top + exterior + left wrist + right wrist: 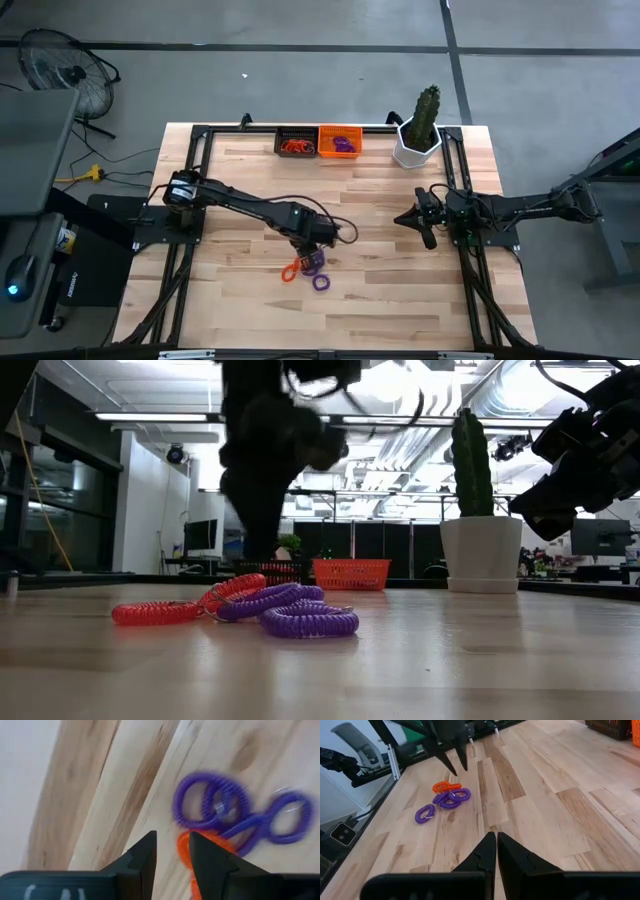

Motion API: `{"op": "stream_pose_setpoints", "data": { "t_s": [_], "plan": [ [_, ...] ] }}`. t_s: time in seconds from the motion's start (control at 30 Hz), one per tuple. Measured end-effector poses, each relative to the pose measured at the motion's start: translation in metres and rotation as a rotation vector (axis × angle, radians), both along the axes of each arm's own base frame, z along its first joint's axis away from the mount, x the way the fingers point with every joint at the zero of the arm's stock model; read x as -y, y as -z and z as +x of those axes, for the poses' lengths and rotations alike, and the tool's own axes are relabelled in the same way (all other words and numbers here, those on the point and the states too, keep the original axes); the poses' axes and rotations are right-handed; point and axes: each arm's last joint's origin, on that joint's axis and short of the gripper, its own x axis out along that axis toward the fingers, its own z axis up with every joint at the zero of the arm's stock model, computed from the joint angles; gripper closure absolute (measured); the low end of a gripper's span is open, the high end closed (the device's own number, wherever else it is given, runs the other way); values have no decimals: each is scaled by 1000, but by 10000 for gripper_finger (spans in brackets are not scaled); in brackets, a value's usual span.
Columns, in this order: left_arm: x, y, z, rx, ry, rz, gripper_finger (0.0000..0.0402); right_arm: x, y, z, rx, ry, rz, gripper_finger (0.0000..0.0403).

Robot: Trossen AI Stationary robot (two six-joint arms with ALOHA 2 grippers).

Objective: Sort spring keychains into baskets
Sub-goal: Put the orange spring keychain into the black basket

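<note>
While the left pincer point(312, 252) hangs just above a small cluster of spring keychains near the middle of the desk point(240, 310), its two fingers stand a little apart with nothing between them (released, empty, tips just off the wood in the right wrist view). Under it lie an orange keychain point(291, 270) and two overlapping purple keychains point(311, 263) touching each other; one more purple keychain point(321, 282) lies just beside them, touching the bunch. Left wrist view shows the orange coil right past the fingertips, purple loops beyond it, blurred. At the far edge of the desk the black basket point(296, 141) and the orange basket point(340, 140) sit side by side, touching; black one holds orange coils, orange one holds purple coils. A white pot with a cactus point(420, 132) stands just beside the orange basket, at the far right corner. Right pincer point(427, 222) waits over the desk's right side, well apart from the cluster, fingers clenched together on nothing. Low view: orange coil left, purple ones right, flat on the wood.
</note>
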Motion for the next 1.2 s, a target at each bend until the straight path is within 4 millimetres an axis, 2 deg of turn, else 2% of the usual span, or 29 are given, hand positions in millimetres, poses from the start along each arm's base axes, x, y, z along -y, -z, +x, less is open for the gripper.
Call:
{"op": "stream_pose_setpoints", "data": {
  "t_s": [0.13,0.3,0.43,0.83,1.2],
  "plan": [
    [5,16,-12,-37,-12,-2,254,0,0,0,0,0,0,391],
    [11,21,-16,-39,-23,-19,196,0,0,0,0,0,0,391],
    [12,21,-15,-30,-22,-38,170,0,0,0,0,0,0,391],
    [12,25,-12,-14,-17,-29,184,0,0,0,0,0,0,391],
    [14,48,-4,-42,8,-15,205,0,0,0,0,0,0,391]
  ]
}}
